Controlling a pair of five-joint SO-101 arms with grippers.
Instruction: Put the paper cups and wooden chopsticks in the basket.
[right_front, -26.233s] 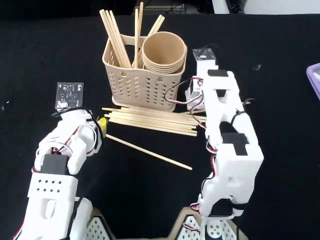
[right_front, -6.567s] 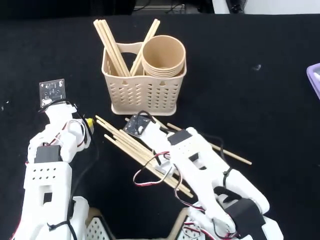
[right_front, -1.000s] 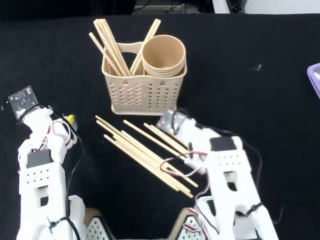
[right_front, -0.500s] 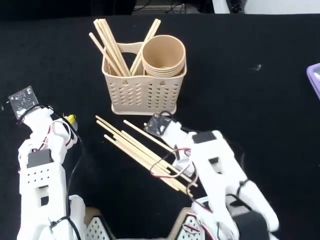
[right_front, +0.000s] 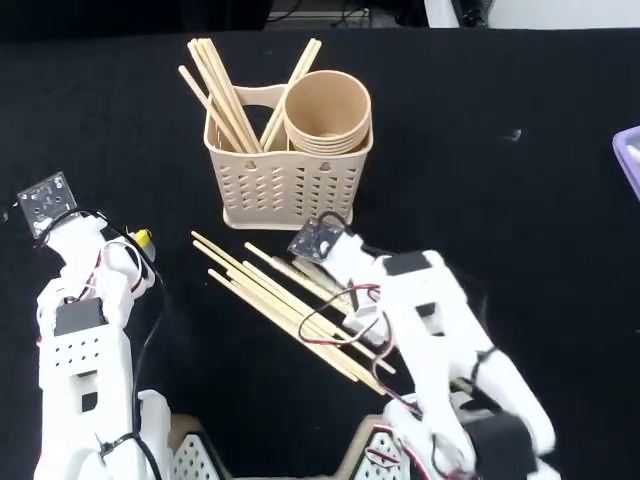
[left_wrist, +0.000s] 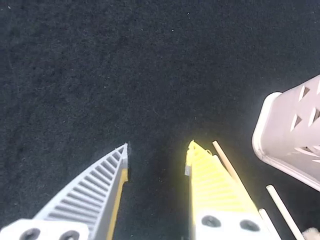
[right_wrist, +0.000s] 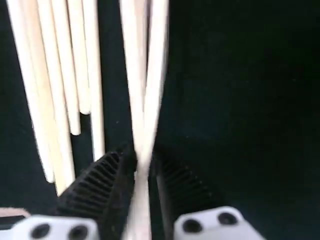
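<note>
The beige basket (right_front: 288, 182) stands at the back of the black table, with stacked paper cups (right_front: 327, 104) and several wooden chopsticks (right_front: 222, 88) upright in it. A fan of loose chopsticks (right_front: 262, 296) lies in front of it. My right arm (right_front: 420, 300) leans over the fan's right part. The right gripper (right_wrist: 142, 165) is shut on a couple of chopsticks (right_wrist: 145, 75), beside the other loose chopsticks (right_wrist: 55, 95). My left gripper (right_front: 143, 243) rests left of the fan. In the left wrist view the left gripper (left_wrist: 156, 150) is open and holds nothing, near the basket's corner (left_wrist: 280, 145).
A purple object (right_front: 630, 155) pokes in at the right edge of the table. The black cloth spreads bare to the right of the basket and in the far left corner. Chopstick tips (left_wrist: 222, 157) lie just beside my left gripper's yellow finger (left_wrist: 212, 187).
My right arm has swung left over the loose chopsticks, and a couple of sticks near its wrist have shifted. The left arm has shifted further left.
</note>
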